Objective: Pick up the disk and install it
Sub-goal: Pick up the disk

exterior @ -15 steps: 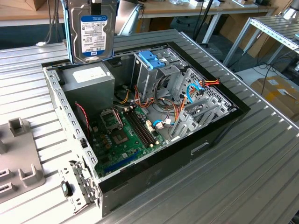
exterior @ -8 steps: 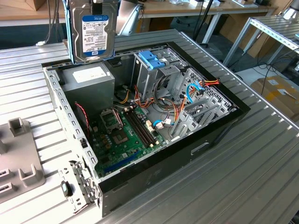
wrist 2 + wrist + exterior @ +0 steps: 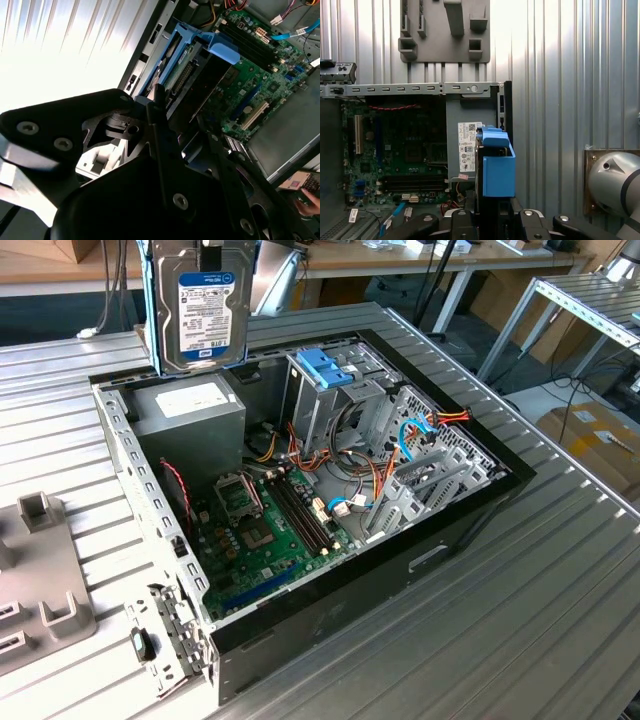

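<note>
Disk point(image 3: 200, 310) is hanging upright over the open computer case's point(image 3: 470, 510) far corner, on the exterior view's left, above the power supply point(image 3: 190, 410). The end effector point(image 3: 492, 215) is gripping its upper end, likely to hold it clear of the drive cage point(image 3: 320, 400).

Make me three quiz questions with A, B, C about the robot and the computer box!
1. Where is the disk?
A lying on the table
B held up above the computer case
C slid into the case

2. What colour is the disk's plastic frame?
A red
B yellow
C light blue

3. The gripper is
A shut on the disk
B open
C touching the green board

Answers: B, the exterior view shows it in the air over the case; C, both wrist views show the blue frame; A, the disk is clamped in it.
</note>
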Motion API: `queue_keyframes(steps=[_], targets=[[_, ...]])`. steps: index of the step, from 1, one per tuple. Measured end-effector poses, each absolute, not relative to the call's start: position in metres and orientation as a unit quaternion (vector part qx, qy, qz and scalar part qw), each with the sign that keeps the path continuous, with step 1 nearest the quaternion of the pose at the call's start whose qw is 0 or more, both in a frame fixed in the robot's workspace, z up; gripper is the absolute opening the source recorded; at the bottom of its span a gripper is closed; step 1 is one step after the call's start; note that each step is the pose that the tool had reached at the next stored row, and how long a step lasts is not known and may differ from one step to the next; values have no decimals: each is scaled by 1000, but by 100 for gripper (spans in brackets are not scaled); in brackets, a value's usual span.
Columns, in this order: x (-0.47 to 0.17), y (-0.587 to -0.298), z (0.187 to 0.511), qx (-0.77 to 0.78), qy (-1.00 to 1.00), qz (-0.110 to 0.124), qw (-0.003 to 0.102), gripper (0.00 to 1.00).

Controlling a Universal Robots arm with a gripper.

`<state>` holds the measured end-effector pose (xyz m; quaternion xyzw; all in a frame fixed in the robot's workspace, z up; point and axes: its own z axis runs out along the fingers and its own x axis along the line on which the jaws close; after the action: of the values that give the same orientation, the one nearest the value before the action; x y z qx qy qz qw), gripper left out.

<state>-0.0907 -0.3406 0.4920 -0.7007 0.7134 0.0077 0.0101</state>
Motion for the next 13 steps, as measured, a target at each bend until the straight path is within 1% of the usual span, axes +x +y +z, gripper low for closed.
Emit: queue_keyframes(steps=[13], targets=[[-84, -341, 492, -701, 713, 8, 10, 35]])
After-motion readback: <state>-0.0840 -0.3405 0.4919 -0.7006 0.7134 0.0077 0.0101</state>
